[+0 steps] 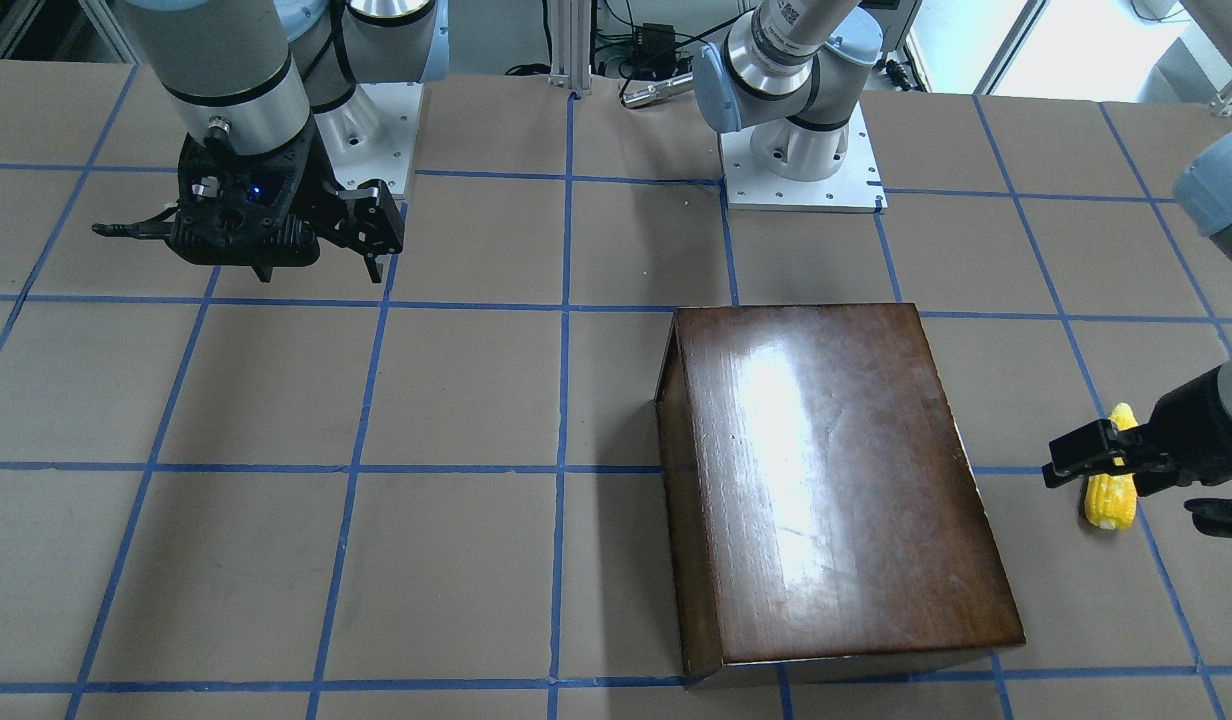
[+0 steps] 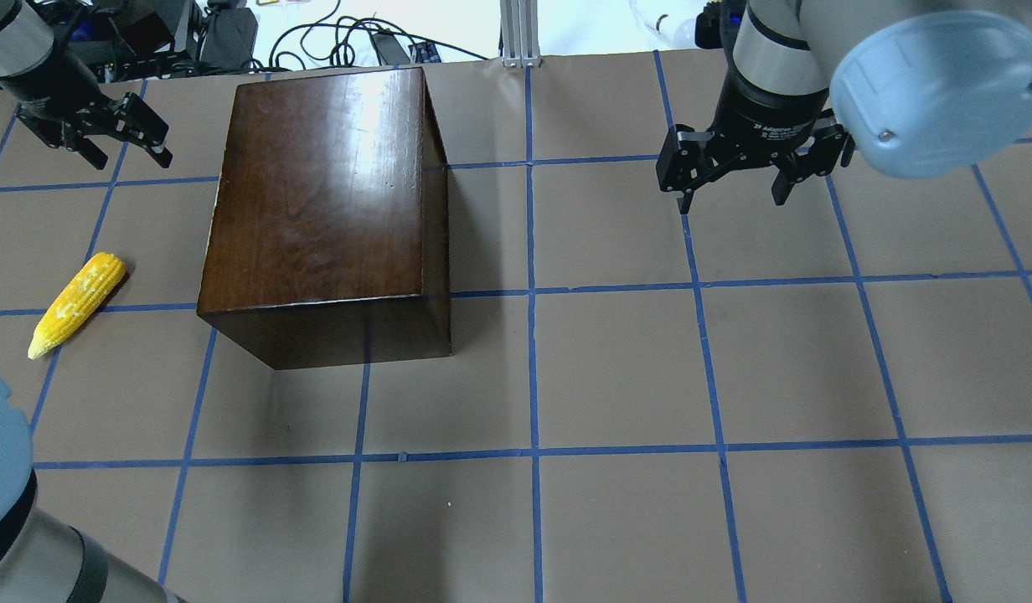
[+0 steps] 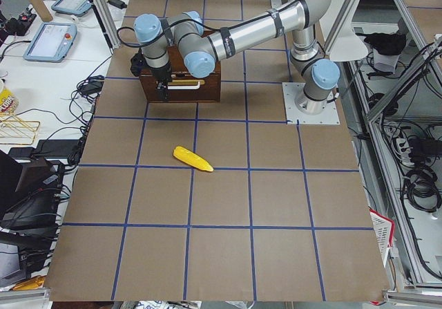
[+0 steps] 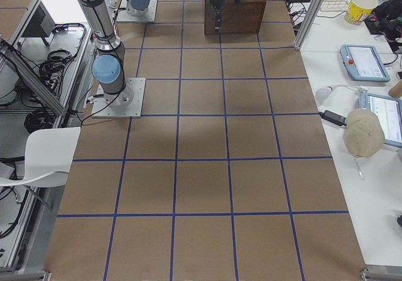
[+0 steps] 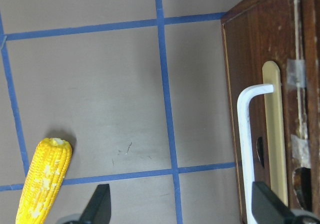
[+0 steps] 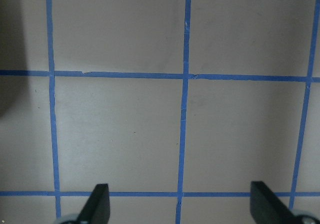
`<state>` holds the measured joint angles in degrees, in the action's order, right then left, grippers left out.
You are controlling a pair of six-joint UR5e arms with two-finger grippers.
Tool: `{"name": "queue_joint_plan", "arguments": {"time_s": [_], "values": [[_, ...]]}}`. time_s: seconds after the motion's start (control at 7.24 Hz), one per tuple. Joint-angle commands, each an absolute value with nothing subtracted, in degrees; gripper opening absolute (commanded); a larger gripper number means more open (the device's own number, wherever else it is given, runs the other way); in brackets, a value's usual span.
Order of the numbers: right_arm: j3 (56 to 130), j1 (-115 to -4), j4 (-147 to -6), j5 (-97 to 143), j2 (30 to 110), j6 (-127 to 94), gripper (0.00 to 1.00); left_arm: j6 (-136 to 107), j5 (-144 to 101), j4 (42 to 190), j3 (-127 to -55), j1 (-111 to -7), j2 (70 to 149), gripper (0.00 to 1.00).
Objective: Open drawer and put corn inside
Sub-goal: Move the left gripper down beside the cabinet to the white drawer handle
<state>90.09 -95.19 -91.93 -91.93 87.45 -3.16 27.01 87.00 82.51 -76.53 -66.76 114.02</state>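
The glossy dark-brown box (image 2: 315, 193) stands on the left half of the table. Its drawer front (image 5: 280, 58) with a pale pull (image 5: 243, 134) is flush with the box, so the drawer is shut. The yellow corn (image 2: 76, 301) lies on the table left of the box and also shows in the left wrist view (image 5: 44, 184). My left gripper (image 2: 118, 146) is open and empty. It hangs above the table off the drawer face and beyond the corn. My right gripper (image 2: 731, 197) is open and empty, above the table's right half, far from the box.
The brown table (image 2: 616, 368) carries a grid of blue tape. The two arm bases (image 1: 801, 160) stand at the robot's edge. Cables and desks with tablets (image 3: 55, 39) lie past the far edge behind the box.
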Motion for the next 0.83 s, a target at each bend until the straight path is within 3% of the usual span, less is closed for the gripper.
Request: {"name": "queue_joint_plan", "arguments": {"time_s": [0.0,0.69], "values": [[90.1,-95.2,-91.9,-91.9,87.5,-3.2,1.0,28.4,83.9,82.6,-78.2,-64.6,115.0,1.0],[90.1,-95.2,-91.9,-91.9,87.5,-3.2,1.0,31.0,79.5,82.4,-82.0,-64.5,115.1,1.0]]}}
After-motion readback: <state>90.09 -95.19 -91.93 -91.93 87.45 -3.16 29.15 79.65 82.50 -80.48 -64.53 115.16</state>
